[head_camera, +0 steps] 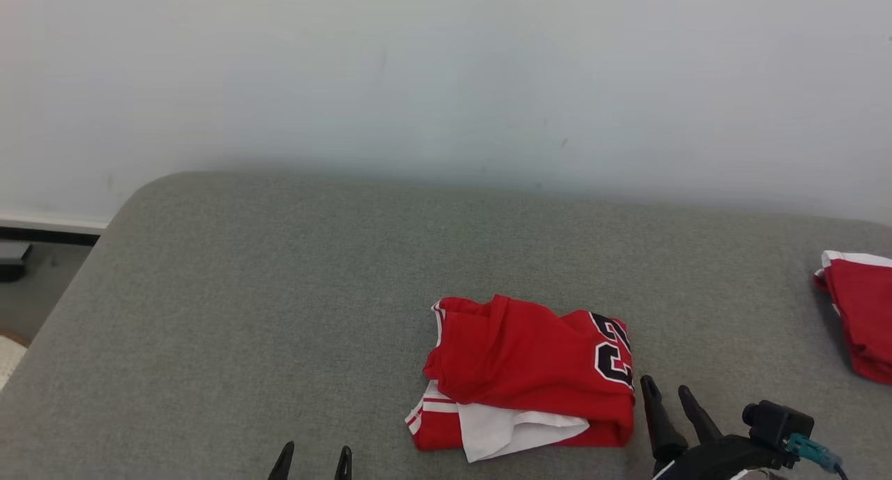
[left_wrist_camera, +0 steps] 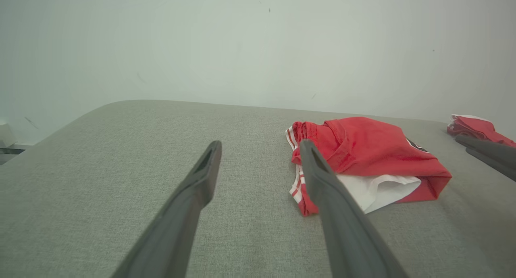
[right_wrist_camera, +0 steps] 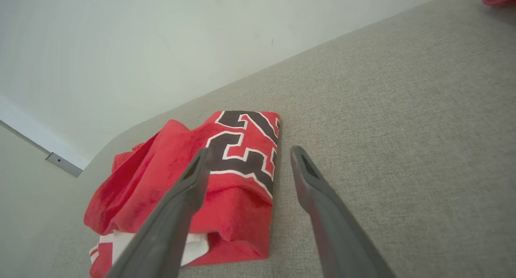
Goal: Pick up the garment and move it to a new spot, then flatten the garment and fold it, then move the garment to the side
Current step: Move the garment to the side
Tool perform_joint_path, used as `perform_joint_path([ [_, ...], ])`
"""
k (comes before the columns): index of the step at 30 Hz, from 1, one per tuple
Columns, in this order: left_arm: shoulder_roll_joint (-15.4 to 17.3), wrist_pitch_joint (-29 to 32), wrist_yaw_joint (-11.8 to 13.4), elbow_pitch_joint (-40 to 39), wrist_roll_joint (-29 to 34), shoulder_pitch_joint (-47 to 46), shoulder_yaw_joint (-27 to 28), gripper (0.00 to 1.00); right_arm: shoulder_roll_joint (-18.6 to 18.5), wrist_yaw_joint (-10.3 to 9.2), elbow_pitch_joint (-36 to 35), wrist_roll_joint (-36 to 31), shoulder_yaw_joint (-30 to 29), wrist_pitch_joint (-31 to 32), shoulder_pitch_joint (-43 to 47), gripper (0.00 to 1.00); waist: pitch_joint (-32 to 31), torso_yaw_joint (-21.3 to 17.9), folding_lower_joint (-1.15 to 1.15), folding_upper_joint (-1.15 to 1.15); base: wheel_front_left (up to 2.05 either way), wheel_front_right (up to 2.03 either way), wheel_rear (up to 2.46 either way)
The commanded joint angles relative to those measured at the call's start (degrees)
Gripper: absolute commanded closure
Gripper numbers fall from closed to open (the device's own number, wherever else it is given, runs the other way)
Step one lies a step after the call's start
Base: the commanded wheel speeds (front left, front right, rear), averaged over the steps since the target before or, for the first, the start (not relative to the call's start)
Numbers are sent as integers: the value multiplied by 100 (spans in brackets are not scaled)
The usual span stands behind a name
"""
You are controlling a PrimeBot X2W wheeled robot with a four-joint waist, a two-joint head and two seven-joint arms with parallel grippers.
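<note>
The garment (head_camera: 529, 368) is a red jersey with white trim and black numerals, lying loosely folded on the grey cushioned surface (head_camera: 279, 313) near its front edge. It also appears in the left wrist view as the garment (left_wrist_camera: 363, 153) and in the right wrist view as the garment (right_wrist_camera: 225, 165). My left gripper (head_camera: 311, 459) stands open at the bottom, left of the jersey and apart from it. My right gripper (head_camera: 670, 396) is open just right of the jersey's numbered edge, holding nothing. In the wrist views the left gripper (left_wrist_camera: 260, 147) and right gripper (right_wrist_camera: 250, 153) hover above the surface.
A second red and white garment (head_camera: 860, 313) lies at the right edge of the cushion. A pale wall (head_camera: 446, 83) rises behind. The cushion's rounded left corner drops to the floor (head_camera: 35, 285), where a dark object sits.
</note>
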Motion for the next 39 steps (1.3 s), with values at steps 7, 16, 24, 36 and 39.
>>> perform_joint_path([
  [7, -11, -11, -44, 10, -285, -184, -112, 0, -310, -16, 735, 1247, 404, 183, -636, 0, 342, 543, 0, 0, 0, 0, 0],
  [16, -9, -11, -62, 3, -422, -439, -320, 0, -646, -16, 1106, 2205, 716, 459, -1196, 0, 808, 841, 0, 0, 0, 0, 0],
  [24, -8, -11, 35, 22, -490, -591, -402, 0, -792, -16, 1274, 2518, 1250, 915, -1377, 100, 1001, 879, 0, 0, 0, 0, 0],
  [36, -8, -11, 99, -23, -554, -576, -412, 0, -1582, -16, 598, 2219, 1992, 322, -1567, 100, 913, 275, 0, 0, 0, 0, 0],
  [39, -8, -11, 84, -56, -545, -634, -402, 0, -1973, -16, 353, 1873, 2244, 171, -1781, 100, 1004, -7, 0, 0, 0, 0, 0],
])
